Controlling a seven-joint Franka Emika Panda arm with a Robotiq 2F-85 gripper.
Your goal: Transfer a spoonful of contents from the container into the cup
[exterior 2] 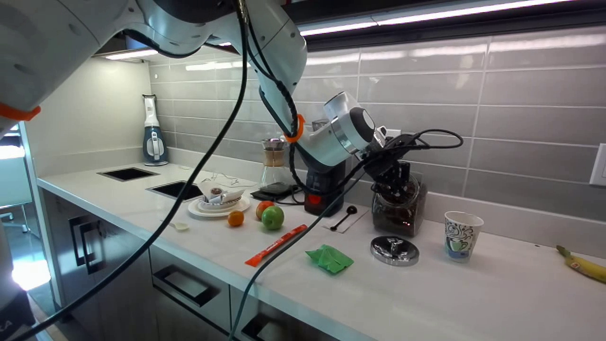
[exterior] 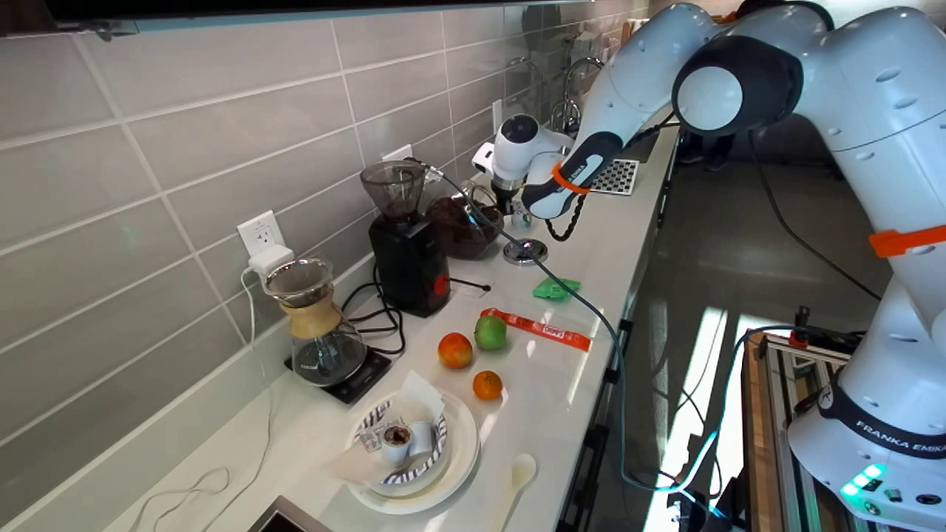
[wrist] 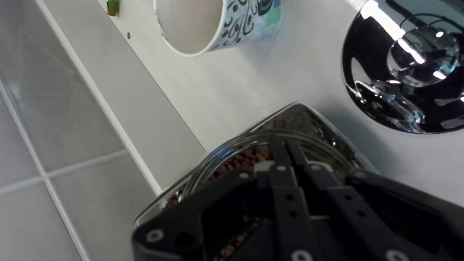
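The container is a glass jar of dark brown beans with an open round mouth, standing near the wall in both exterior views (exterior: 462, 230) (exterior 2: 400, 219) and under the gripper in the wrist view (wrist: 290, 120). The cup is a pale patterned paper cup (exterior 2: 461, 237), upright beside the jar; it also shows in the wrist view (wrist: 246, 27). A black spoon (exterior 2: 344, 219) lies on the counter on the jar's far side from the cup. My gripper (wrist: 285, 145) points down at the jar's mouth, fingers together, nothing seen between them. Whether the tips are inside the mouth cannot be told.
A shiny round lid (exterior 2: 394, 251) lies in front of the jar. A black grinder (exterior: 410, 258) stands close beside the jar. A green packet (exterior 2: 330, 258), a red stick packet (exterior 2: 276, 245), fruit and plates lie farther along. A banana (exterior 2: 587, 266) lies beyond the cup.
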